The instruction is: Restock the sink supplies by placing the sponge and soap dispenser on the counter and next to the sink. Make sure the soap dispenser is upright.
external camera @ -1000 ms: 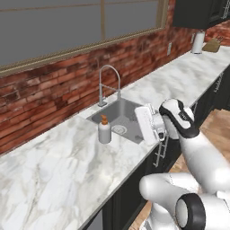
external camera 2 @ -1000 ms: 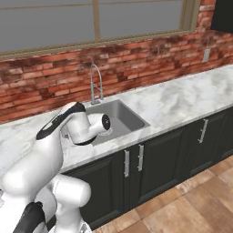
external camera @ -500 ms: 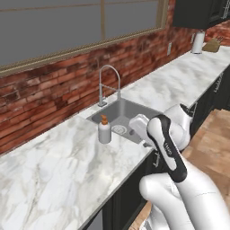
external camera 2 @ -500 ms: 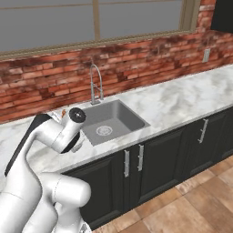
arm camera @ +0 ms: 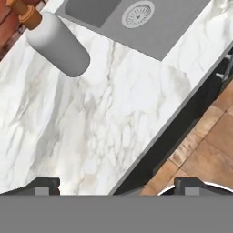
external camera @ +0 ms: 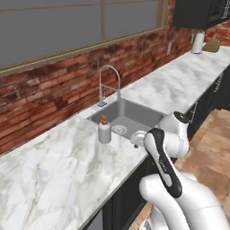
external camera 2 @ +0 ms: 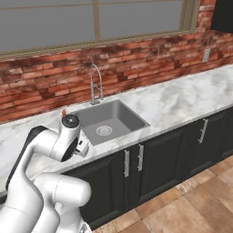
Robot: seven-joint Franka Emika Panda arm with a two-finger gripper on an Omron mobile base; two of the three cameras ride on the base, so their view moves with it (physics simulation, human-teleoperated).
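Soap dispenser (external camera: pixel 104 130) standing upright on the counter (external camera: pixel 58 170), just beside the sink's (external camera: pixel 127 116) left corner.

The gripper (arm camera: pixel 116 184) is hanging over the counter's front edge with its jaws spread wide and nothing between them; in the hand view the finger tips (arm camera: pixel 43 185) are barely showing. The faucet (external camera: pixel 109 84) is rising behind the basin. The sponge is probably out of frame; cannot tell where it is lying.
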